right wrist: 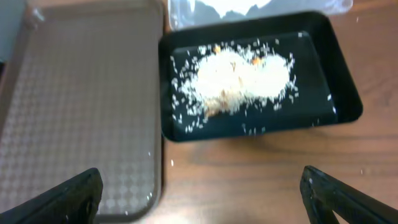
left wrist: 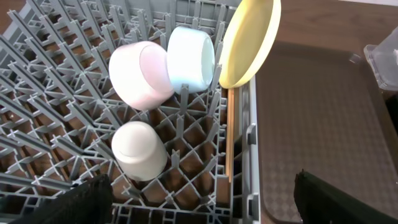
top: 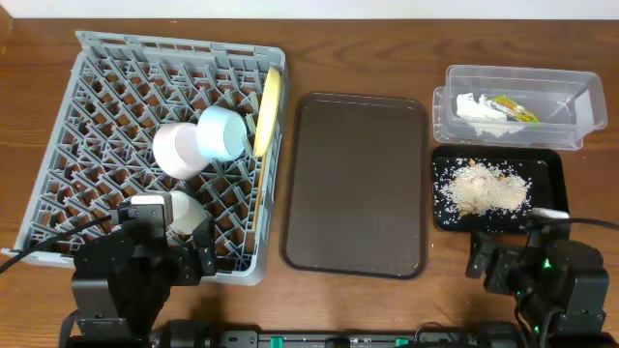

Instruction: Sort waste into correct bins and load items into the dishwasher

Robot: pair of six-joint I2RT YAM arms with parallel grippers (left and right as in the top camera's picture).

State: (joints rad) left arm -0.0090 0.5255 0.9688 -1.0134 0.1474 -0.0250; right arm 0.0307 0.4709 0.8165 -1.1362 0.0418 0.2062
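The grey dish rack (top: pixel 97 87) holds the yellow-green plate (top: pixel 268 108) on edge, the light blue bowl (top: pixel 224 132), a pinkish-white bowl (top: pixel 179 150), a small white bowl (top: pixel 184 215) upside down, and the chopsticks (top: pixel 260 193) along its right side. The left wrist view shows the plate (left wrist: pixel 249 43), blue bowl (left wrist: pixel 189 59) and white bowl (left wrist: pixel 138 149). The clear tub (top: pixel 580 97) holds the tissue (top: pixel 479 108) and wrapper (top: pixel 515 109). The black tray (top: pixel 551 174) holds rice scraps (top: pixel 484 187). My left gripper (left wrist: pixel 202 199) is open over the rack's front edge. My right gripper (right wrist: pixel 202 196) is open, in front of the black tray (right wrist: pixel 336 93).
The dark brown serving tray (top: pixel 356 184) lies between the rack and the bins. A few stray rice grains lie on the wood near the black tray's front (right wrist: pixel 173 163). Both arm bases sit at the table's front edge.
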